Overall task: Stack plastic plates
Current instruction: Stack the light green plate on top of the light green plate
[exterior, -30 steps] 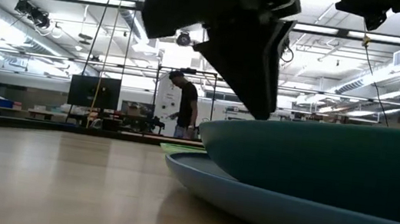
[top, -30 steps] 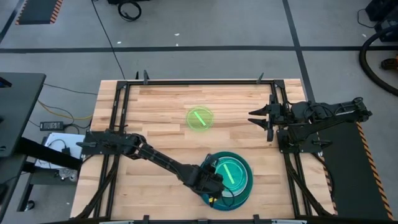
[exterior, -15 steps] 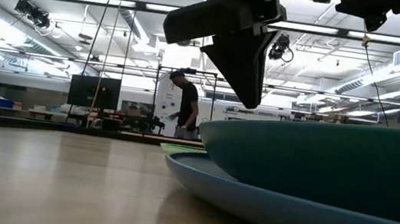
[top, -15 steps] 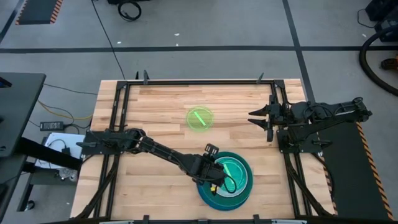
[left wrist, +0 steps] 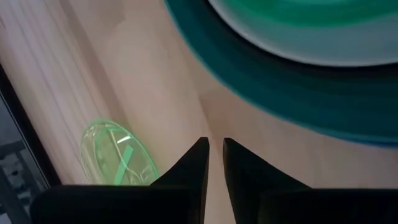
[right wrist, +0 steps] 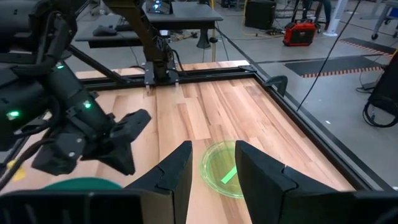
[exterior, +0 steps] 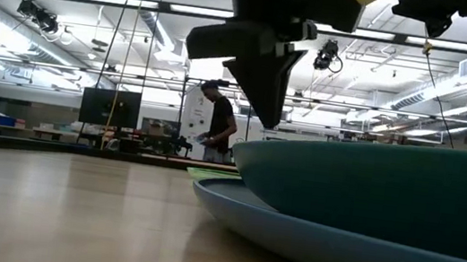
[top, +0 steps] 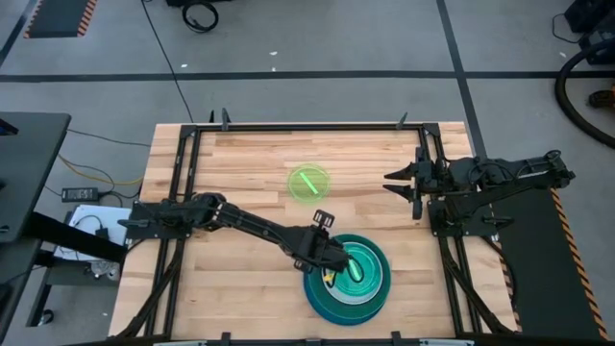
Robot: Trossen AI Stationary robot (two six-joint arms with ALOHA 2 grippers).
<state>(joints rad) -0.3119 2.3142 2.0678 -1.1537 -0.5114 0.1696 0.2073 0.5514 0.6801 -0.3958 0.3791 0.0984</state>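
A stack of plates [top: 357,293] sits near the table's near edge, right of centre. Its bottom plate is large and blue [exterior: 309,241], a teal one [exterior: 370,190] lies on it, and a lime-green plate [top: 352,264] is on top. A second lime-green plate [top: 308,183] lies flat and alone toward the far edge; it also shows in the wrist views [left wrist: 115,155] [right wrist: 224,169]. My left gripper [top: 325,240] [left wrist: 213,144] points down beside the stack's far-left rim, empty, with a narrow gap between its fingers. My right gripper [top: 389,180] [right wrist: 213,155] waits open at the table's right edge.
Bare wood lies between the stack and the lone green plate [top: 317,211]. A black metal frame [top: 288,125] runs round the table. Far behind the table, a person [exterior: 216,124] stands in the room.
My left gripper has moved from the stack's near-left rim toward the far edge, along the stack's left side, and has turned as it went. It now stands beside the stack's far-left rim. The plates have stayed put.
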